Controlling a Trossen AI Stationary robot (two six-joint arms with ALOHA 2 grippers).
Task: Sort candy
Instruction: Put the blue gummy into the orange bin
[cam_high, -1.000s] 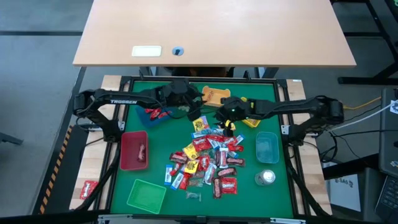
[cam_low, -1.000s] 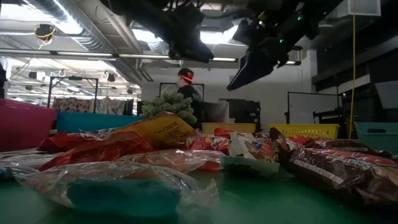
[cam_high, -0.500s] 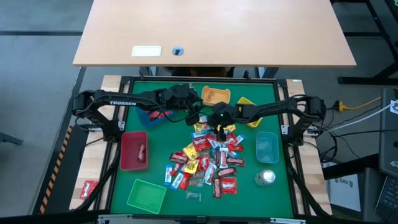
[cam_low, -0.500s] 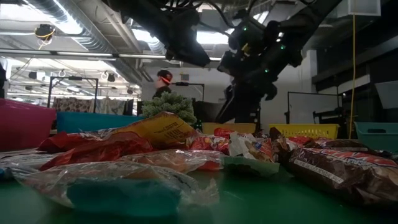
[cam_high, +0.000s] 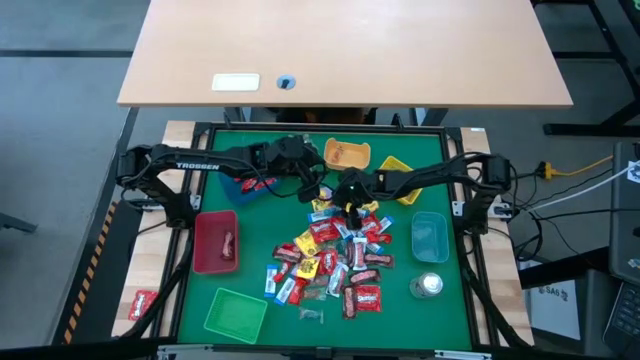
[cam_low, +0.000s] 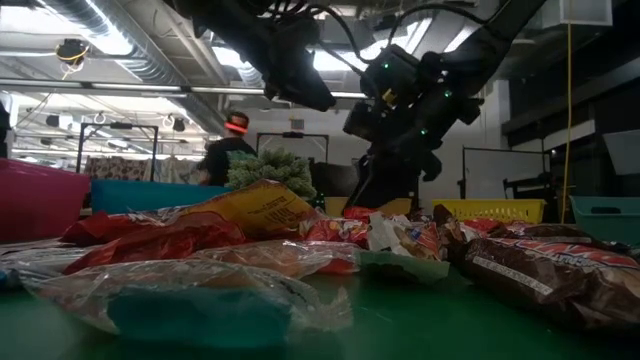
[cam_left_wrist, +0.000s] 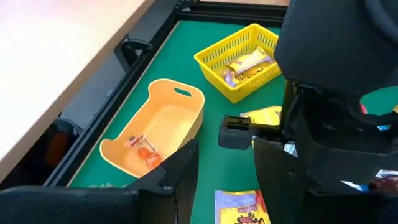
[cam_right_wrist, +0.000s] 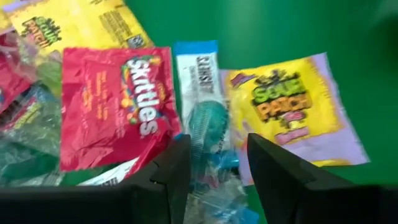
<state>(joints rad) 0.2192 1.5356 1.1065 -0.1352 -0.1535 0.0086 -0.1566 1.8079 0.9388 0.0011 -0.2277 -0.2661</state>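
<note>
Lowered over the last second, the right gripper (cam_high: 352, 205) now low over the far edge of the candy pile (cam_high: 335, 258), fingers (cam_right_wrist: 163, 177) parted a moderate way, nothing between them. Straddled by those fingers, in the right wrist view: a blue-white wrapped sweet (cam_right_wrist: 204, 118), with a red Skittles packet (cam_right_wrist: 118, 112) on one side and a yellow Sour Patch packet (cam_right_wrist: 287, 115) on the other; contact with any of them cannot be told. Left gripper (cam_high: 308, 183) just beside it, hardly moved, above the green mat (cam_high: 420, 330) near the orange tray (cam_high: 346, 153), jaws partly open and empty. Both grippers close together at the table's far middle, little room between them. Candy heaped at the centre of the mat. Around the pile: red tray (cam_high: 215, 241) at left, green tray (cam_high: 235, 314) at near left, teal tray (cam_high: 430, 238) at right, yellow basket (cam_high: 402, 187) at far right. Bare mat between pile and trays on all sides.
</note>
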